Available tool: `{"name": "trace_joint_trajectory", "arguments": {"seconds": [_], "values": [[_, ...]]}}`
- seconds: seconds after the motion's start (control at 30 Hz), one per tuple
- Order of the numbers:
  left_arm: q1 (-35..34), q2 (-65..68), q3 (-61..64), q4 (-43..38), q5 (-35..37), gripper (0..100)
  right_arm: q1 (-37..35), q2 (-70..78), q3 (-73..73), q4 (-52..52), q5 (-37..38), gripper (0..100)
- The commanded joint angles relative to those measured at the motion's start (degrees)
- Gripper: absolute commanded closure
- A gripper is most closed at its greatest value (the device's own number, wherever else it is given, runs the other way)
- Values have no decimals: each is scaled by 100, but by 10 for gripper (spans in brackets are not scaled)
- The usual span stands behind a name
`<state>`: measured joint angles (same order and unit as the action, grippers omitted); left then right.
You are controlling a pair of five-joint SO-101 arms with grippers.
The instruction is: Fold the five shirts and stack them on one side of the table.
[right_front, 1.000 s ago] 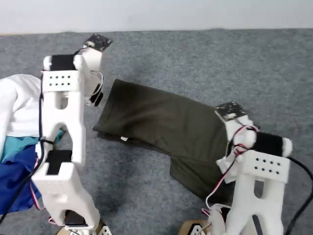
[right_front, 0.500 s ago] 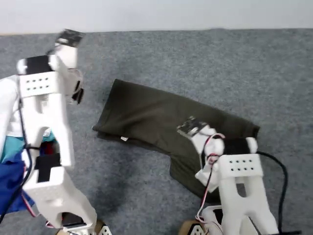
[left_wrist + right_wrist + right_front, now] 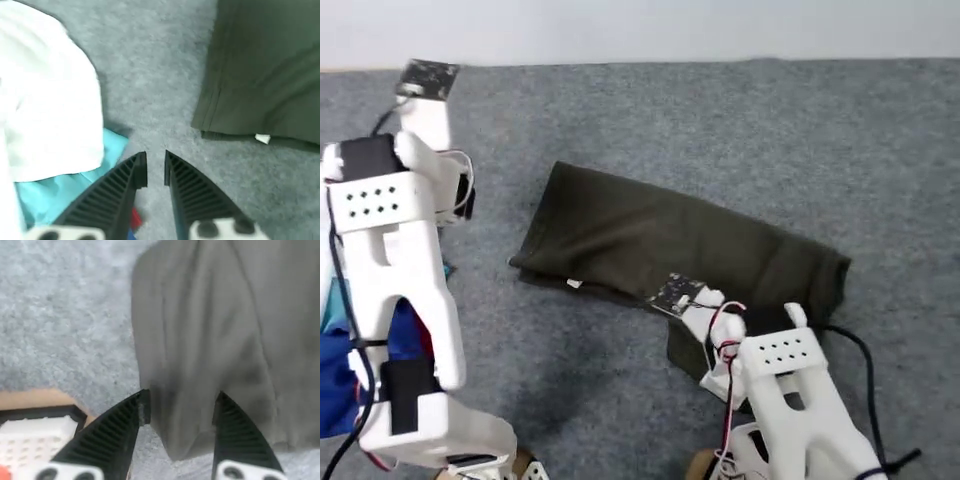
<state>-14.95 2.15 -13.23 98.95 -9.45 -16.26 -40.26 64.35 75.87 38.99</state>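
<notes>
Your grey table (image 3: 740,120) carries the dark olive shirt (image 3: 640,235) at centre, with a white shirt (image 3: 45,95) and a teal shirt (image 3: 55,192) at its left edge. Your right gripper (image 3: 181,407) is spread wide over the olive shirt's near edge. Your left gripper (image 3: 155,167), barely parted and empty, hangs over the table between the two.

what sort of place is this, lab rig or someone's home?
Most likely a lab or workshop test bench: two white robot arms at a grey fabric-covered table, a bare pale wall behind, and an olive shirt laid out near a shirt pile.
</notes>
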Motion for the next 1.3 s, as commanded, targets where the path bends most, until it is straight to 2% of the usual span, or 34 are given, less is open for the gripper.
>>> {"name": "trace_joint_trajectory", "arguments": {"seconds": [0.0,0.43,0.6,0.93,1.27], "values": [[35,-369,101,-141,44,932,-259,-84,0,-233,44,779],[35,-316,163,-185,35,932,-453,1420,-44,-1165,44,779],[62,-316,163,-211,35,932,-796,1640,-44,-1200,35,779],[26,-316,418,-466,35,931,-813,1824,26,-1200,141,783],[62,-316,409,-466,35,931,-787,2941,-651,-1015,176,969]]}}
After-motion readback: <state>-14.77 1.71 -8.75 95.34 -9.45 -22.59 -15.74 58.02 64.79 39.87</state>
